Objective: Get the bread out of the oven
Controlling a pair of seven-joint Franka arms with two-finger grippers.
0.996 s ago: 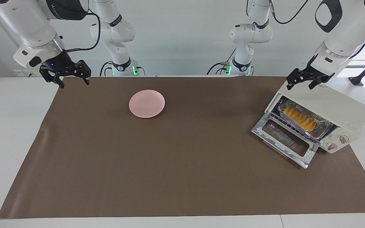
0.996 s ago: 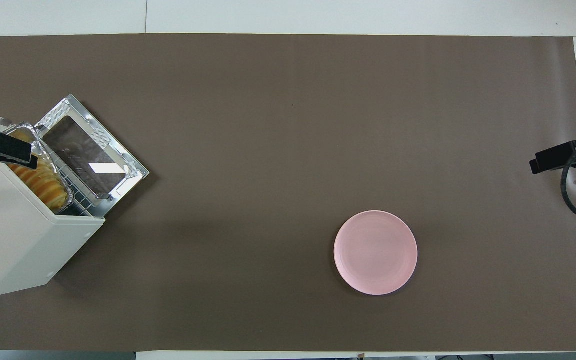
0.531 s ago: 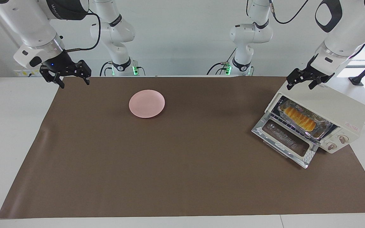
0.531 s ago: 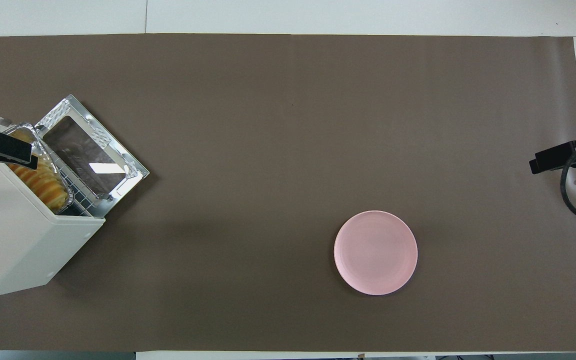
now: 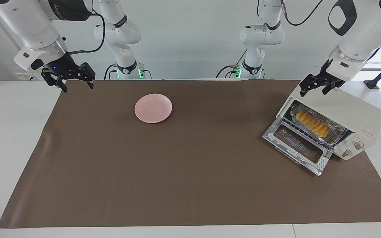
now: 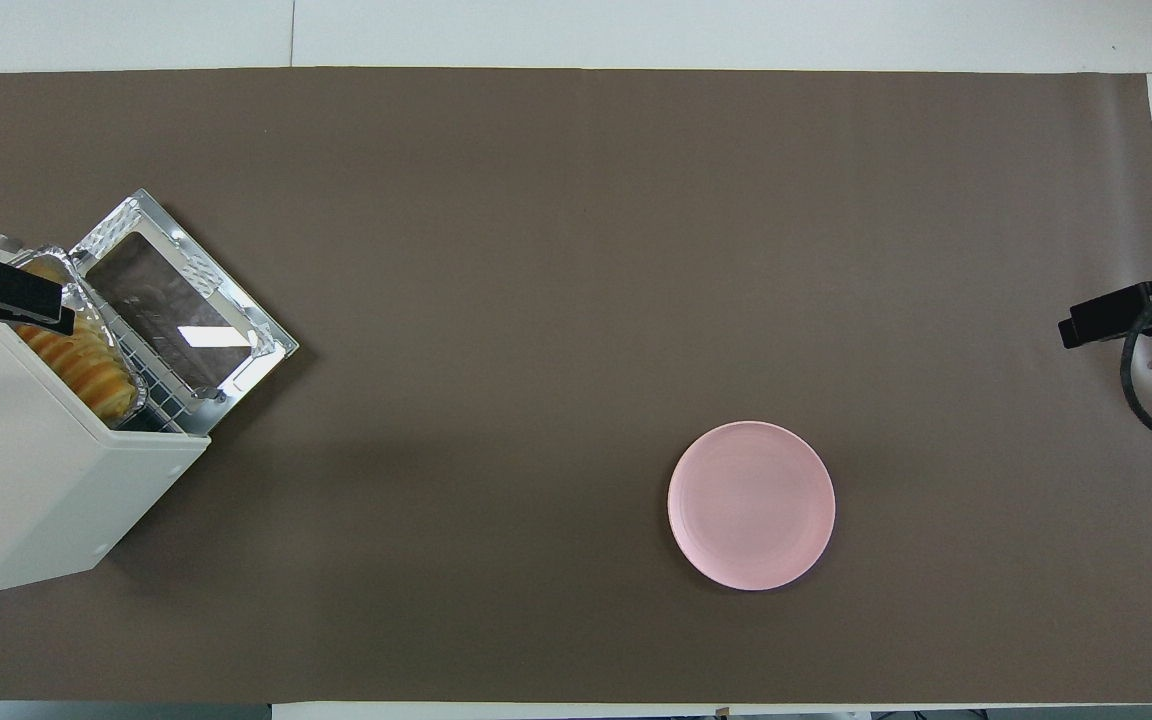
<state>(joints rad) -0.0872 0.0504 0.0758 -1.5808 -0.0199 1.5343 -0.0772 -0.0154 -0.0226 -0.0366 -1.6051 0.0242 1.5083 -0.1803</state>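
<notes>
Left gripper (image 5: 315, 88), fingers spread, crept slightly over cream-white boxy oven (image 5: 349, 110); golden ridged bread (image 5: 313, 124) not reached yet.

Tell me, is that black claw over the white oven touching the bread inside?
Apart. The facing view shows the left gripper up over the oven top, empty, while the bread lies lower in its foil tray.
</notes>
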